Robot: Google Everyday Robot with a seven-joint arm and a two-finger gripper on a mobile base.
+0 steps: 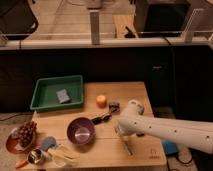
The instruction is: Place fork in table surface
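My white arm reaches in from the right over the light-brown wooden table surface [100,150]. My gripper [123,136] hangs under the arm's rounded end, right of the purple bowl [81,131]. It is open at the fork [127,146], a slim silver piece that slants down and to the right from the gripper. The fork's lower tip is at or just above the tabletop near the front edge. The arm hides the fork's upper part.
A green tray [45,102] with a grey bar [62,95] sits at the back left. An orange [101,101] and two small dark objects [102,119] lie mid-table. A plate of grapes [24,135], a metal cup [35,156] and yellow items [65,155] fill the front left corner.
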